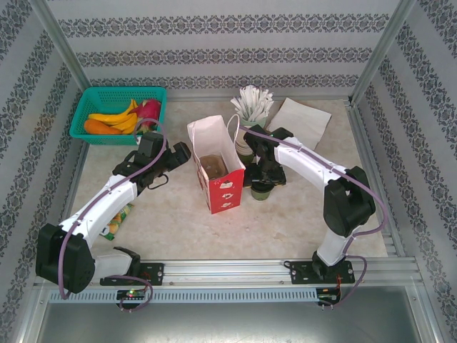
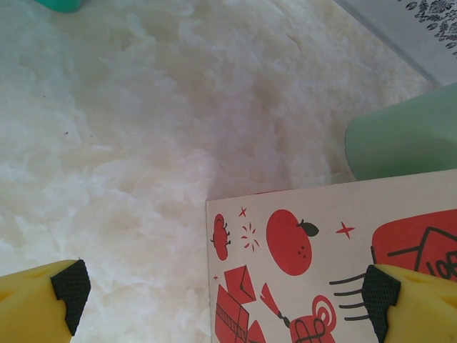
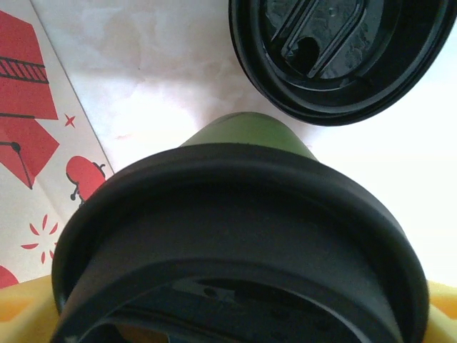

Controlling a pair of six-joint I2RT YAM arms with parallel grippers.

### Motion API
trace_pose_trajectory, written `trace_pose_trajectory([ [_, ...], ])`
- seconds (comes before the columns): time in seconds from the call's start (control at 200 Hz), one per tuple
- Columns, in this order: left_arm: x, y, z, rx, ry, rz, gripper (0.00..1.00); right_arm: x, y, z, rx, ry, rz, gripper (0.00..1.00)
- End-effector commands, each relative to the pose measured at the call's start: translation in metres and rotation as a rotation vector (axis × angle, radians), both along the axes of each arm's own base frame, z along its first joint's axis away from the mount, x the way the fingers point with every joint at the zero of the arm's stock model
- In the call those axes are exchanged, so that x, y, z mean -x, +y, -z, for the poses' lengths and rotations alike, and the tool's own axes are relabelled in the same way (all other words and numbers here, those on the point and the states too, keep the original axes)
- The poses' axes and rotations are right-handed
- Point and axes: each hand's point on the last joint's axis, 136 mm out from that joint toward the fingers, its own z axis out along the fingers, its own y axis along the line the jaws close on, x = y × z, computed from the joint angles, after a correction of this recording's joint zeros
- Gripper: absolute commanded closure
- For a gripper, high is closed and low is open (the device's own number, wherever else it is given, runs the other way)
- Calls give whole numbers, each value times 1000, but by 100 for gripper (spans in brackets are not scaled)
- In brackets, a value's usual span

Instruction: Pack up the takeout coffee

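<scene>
Right hand [image 1: 261, 184] hangs over the pale mottled table [image 1: 178, 221] — patterned walls [image 1: 214, 28] around.

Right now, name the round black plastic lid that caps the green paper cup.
The near black lid, capping the green cup; the other black lid lies loose on the table.

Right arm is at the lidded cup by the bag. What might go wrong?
1. The right gripper's jaws seem level with the black lid, not the green cup below it; squeezing may pop it off.
2. The paper bag stands right beside the cup, and the open left gripper isn't holding it; a bump could tip it.
</scene>
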Motion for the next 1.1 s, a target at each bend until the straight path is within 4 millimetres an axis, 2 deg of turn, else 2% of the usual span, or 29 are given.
trace_pose_trajectory([
  [0.0, -3, 2, 1, -4, -3, 4, 1, 2, -5, -7, 39, -6, -9, 18],
  [0.245, -7, 7, -18, -11, -43, 29, 1, 8, -22, -12, 63, -8, -35, 28],
  [0.5, -18, 15, -69, -74, -175, 110, 1, 13, -27, -25, -35, -66, -63, 34],
  [0.629, -29, 11, -97, -126, -230, 196, 1, 14, -35, -36, -98, -94, -38, 37],
  [0.834, -53, 6, -130, -234, -287, 284, 1, 20, -49, -61, -155, -143, -16, 40],
  [0.974, -71, -12, -143, -278, -319, 422, 1, 34, -55, -73, -194, -110, 0, 41],
  [1.094, -79, -38, -139, -288, -321, 633, 0, 53, -63, -80, -168, -48, -8, 41],
])
